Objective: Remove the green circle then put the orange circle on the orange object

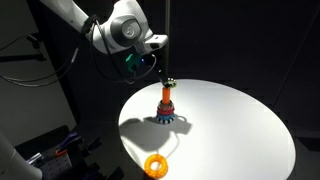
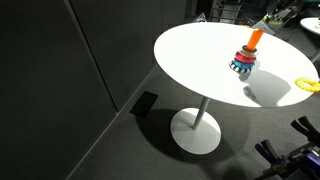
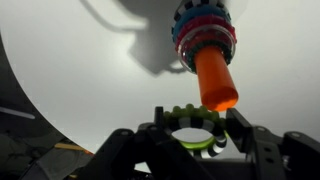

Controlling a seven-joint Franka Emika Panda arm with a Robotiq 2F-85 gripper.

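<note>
In the wrist view my gripper (image 3: 197,128) is shut on the green circle (image 3: 183,116), a thin yellow-green ring held between the fingers just off the tip of the orange object (image 3: 215,80). That object is the orange-red peg of the stacking tower (image 3: 205,35), which has a blue-and-white base. In an exterior view the gripper (image 1: 166,79) hangs right above the tower (image 1: 165,108). The orange circle (image 1: 155,165), a thick donut ring, lies loose on the white round table (image 1: 230,125) near its front edge. It also shows in an exterior view (image 2: 307,84).
The tower (image 2: 244,60) stands near the middle of the table (image 2: 200,55), which rests on a single pedestal foot (image 2: 197,130). Dark curtains surround the scene. Cables and equipment lie on the floor by the table (image 1: 50,150).
</note>
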